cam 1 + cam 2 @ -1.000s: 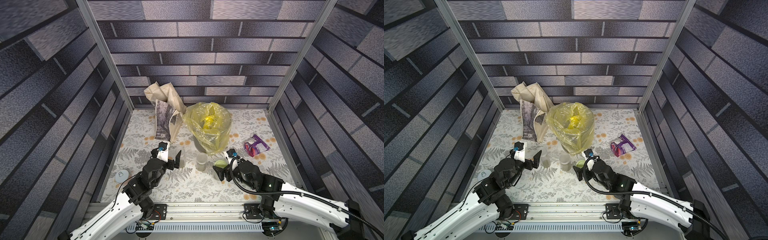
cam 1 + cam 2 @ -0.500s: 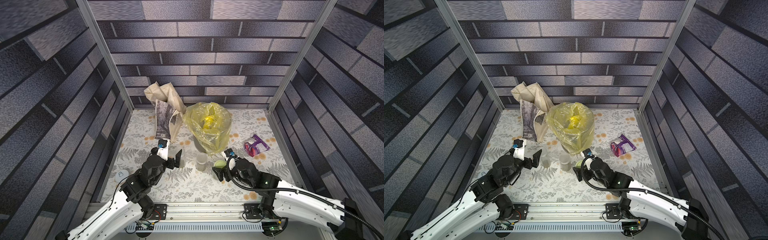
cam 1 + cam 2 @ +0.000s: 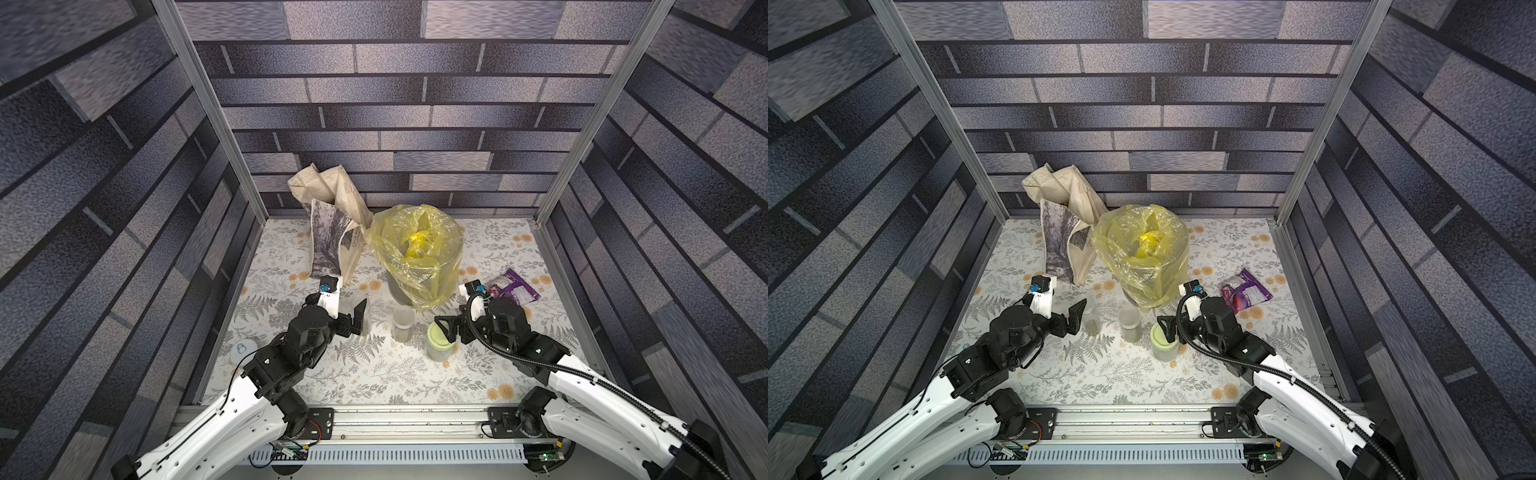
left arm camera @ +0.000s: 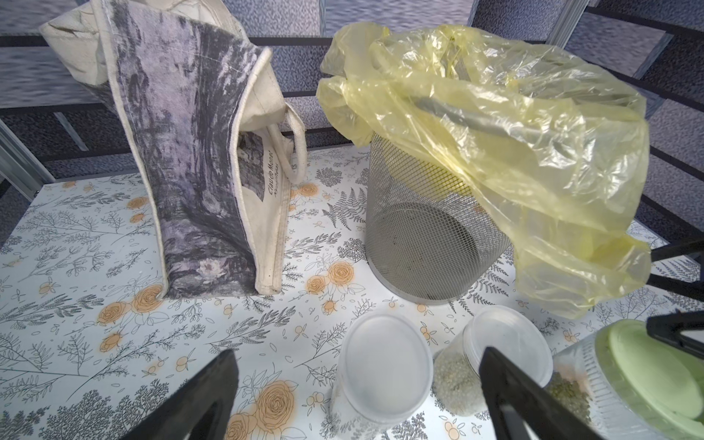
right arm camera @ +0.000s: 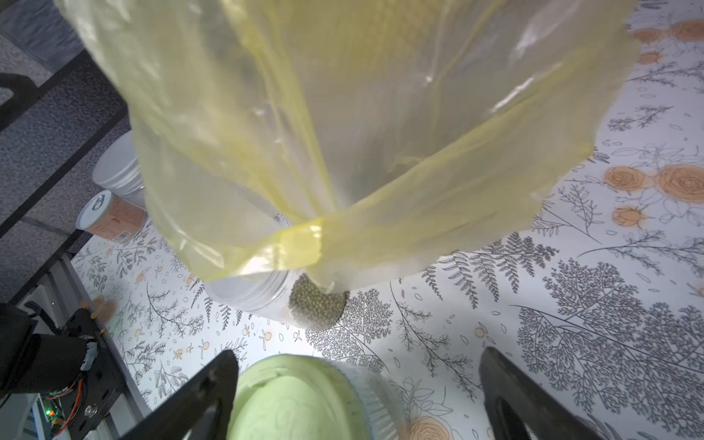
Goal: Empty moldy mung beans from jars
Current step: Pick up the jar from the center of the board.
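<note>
Mung beans (image 5: 316, 304) — grains distinct in wrist views, blurred from above.

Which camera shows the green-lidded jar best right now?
A top view: the green-lidded jar shows whole, ribbed body included. The right wrist view catches mostly its lid; the left wrist view crops it at the frame edge.

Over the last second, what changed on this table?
The right end effector moved forward; the wide ribbed clear jar with the pale green lid now sits below its open jaws. The left end effector barely moved. Neither grips anything. Jars, yellow-bagged grey mesh bin and cream cloth tote stayed put.
</note>
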Tool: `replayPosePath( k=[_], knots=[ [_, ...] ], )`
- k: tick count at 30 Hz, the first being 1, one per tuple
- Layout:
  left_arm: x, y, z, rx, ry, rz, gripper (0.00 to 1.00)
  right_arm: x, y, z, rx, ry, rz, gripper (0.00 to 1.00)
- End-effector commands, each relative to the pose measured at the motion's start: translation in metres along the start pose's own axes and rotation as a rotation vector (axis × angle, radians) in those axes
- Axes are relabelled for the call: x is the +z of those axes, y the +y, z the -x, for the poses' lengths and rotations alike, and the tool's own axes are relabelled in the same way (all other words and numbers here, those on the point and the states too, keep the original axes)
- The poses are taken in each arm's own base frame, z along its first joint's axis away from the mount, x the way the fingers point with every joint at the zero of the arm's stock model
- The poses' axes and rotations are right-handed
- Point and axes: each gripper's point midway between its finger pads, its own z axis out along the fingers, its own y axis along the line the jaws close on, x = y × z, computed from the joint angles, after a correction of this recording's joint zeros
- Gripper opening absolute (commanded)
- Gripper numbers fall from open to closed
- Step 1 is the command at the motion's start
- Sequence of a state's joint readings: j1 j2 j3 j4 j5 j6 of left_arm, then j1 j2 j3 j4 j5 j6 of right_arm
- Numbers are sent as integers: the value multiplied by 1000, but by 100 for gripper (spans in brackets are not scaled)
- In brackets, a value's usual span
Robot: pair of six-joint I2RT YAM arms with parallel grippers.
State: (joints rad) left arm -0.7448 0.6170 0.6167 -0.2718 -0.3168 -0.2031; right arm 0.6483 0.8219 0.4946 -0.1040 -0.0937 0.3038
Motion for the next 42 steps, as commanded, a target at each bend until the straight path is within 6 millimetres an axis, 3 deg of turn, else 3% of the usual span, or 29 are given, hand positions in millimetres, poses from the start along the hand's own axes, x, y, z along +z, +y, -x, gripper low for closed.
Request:
replayPosePath(
  k=[1,10,18,21,27,35,42],
  knots=[
    [-11,0,8,-25,-4,-6,100,-3,14,9,44,-37,107,100],
    [-18,4,6,-45,-23,-5,100,5,14,5,99,-11,110,100],
    [-12,-1,6,-36,-1,-17,100,19,45,-5,-50,43,102,100],
    [-13,0,8,-37,-7,-16,100,23,47,-8,-42,37,121,100],
    [-14,0,8,-31,1,-14,100,24,35,-9,-12,21,96,100],
    [-11,-1,6,-25,13,-11,100,10,7,11,102,-50,111,100],
    [-5,4,7,-31,24,28,100,2,6,15,104,-58,117,100]
  ],
)
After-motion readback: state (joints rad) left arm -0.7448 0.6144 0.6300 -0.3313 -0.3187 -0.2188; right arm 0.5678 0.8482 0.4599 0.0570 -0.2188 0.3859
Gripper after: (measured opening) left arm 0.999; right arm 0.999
